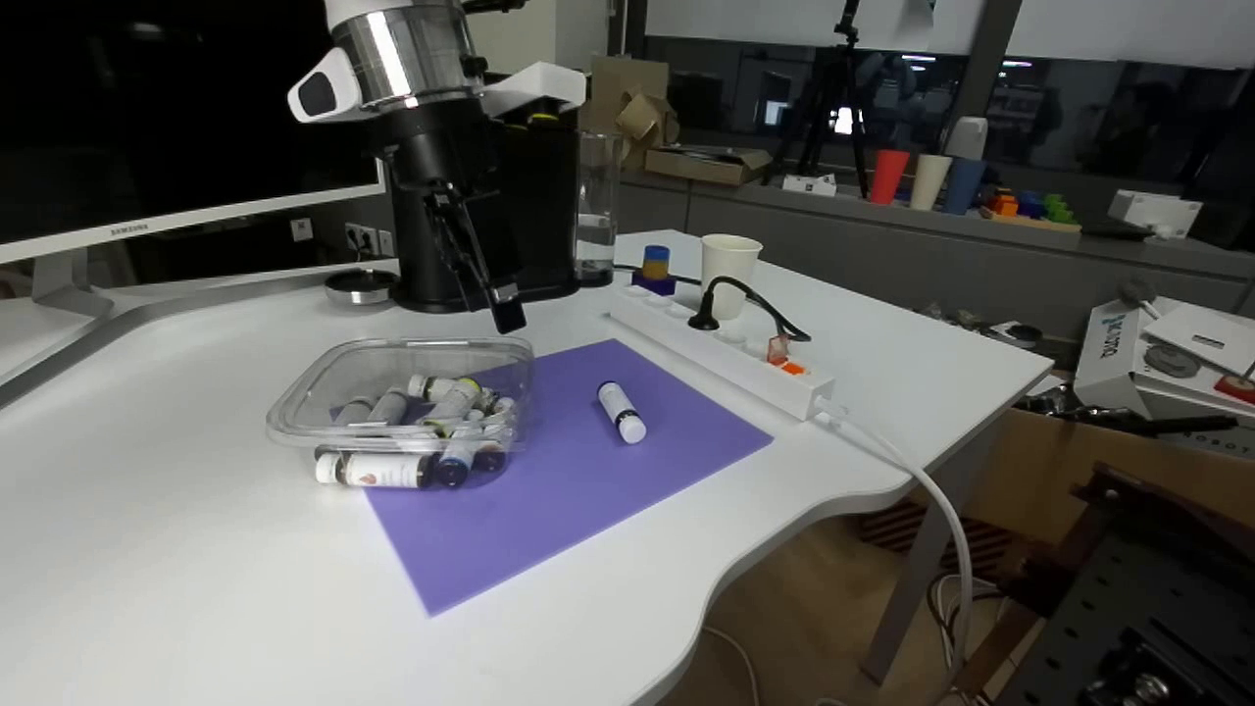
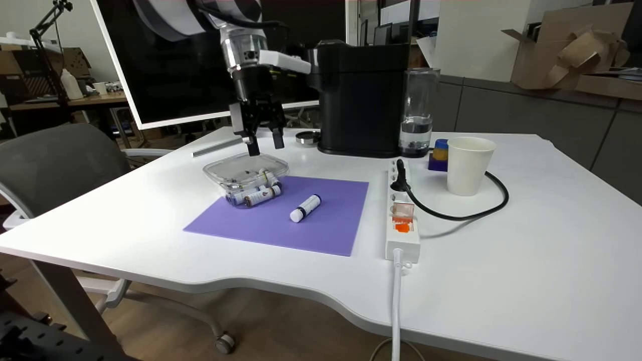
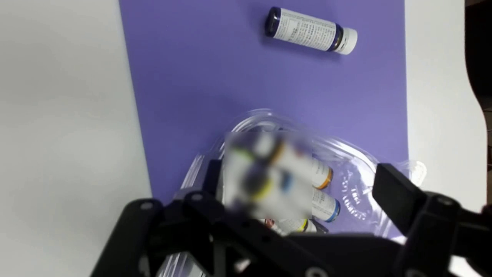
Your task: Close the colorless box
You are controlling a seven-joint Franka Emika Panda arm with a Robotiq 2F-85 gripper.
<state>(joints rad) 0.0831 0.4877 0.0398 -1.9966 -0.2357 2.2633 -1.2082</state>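
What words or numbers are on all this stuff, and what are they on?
"SAMSUNG": on the monitor.
"ROBOT", maybe with more after it: on the white carton.
Too small or blurred to read: labels on the loose bottle and the jumbled bottles, raised letters on the clear box, other print on the carton.

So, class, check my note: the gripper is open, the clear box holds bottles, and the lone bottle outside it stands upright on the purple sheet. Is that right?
Not quite: the lone bottle lies on its side on the purple sheet, as both exterior views show. The rest stands: the gripper is open, the clear box holds bottles.
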